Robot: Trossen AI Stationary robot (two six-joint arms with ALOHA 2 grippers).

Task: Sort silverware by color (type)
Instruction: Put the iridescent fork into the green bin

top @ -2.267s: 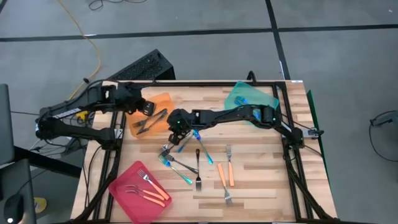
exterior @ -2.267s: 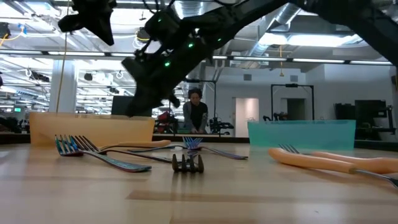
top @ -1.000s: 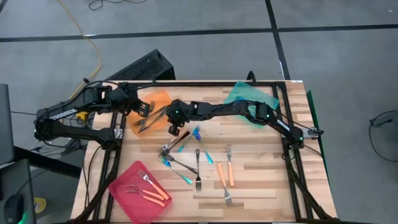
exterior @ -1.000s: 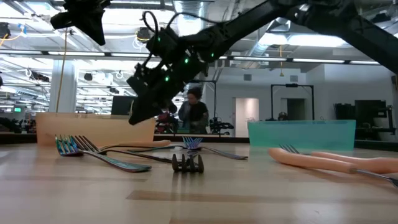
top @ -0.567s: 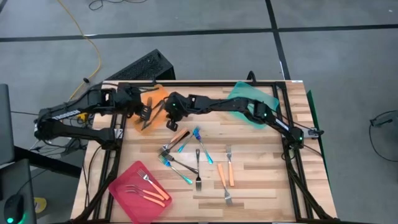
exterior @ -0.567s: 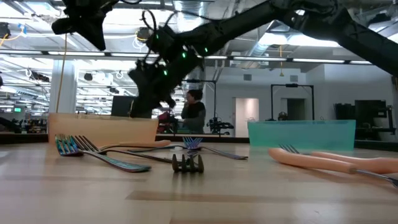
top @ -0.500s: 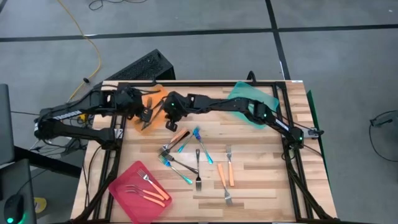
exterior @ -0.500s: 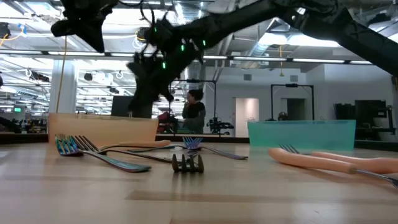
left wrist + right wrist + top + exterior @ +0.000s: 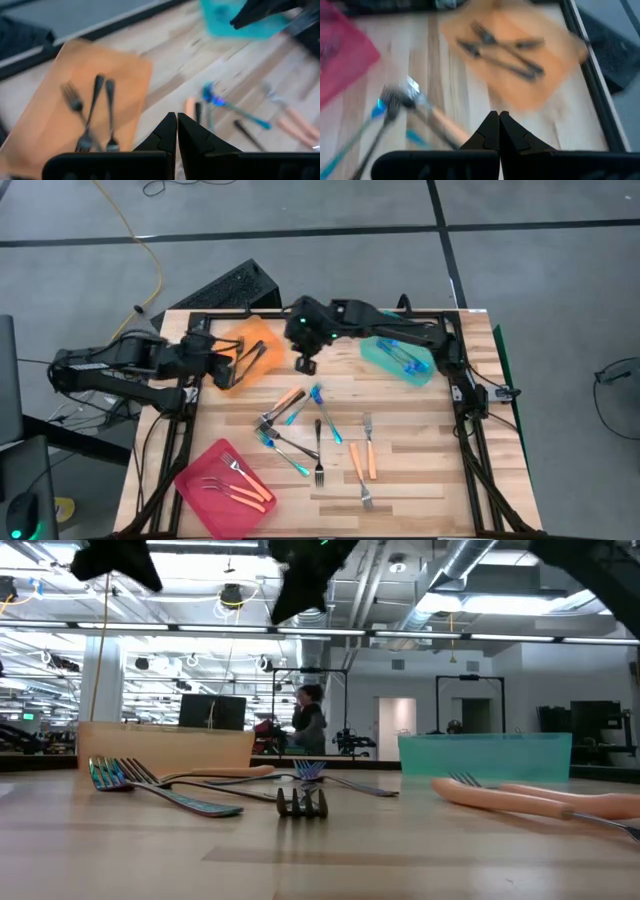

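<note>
Dark forks share the orange tray (like with like); both grippers, left and right, hover pressed together, empty.

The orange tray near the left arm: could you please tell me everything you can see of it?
The orange tray is a shallow, translucent plastic rectangle, lying flat and turned at an angle near the table's far left corner. In it lie dark forks, crossed over one another; the wrist views show about three. The left tool, shut, is at its near left edge; contact cannot be told.
</note>
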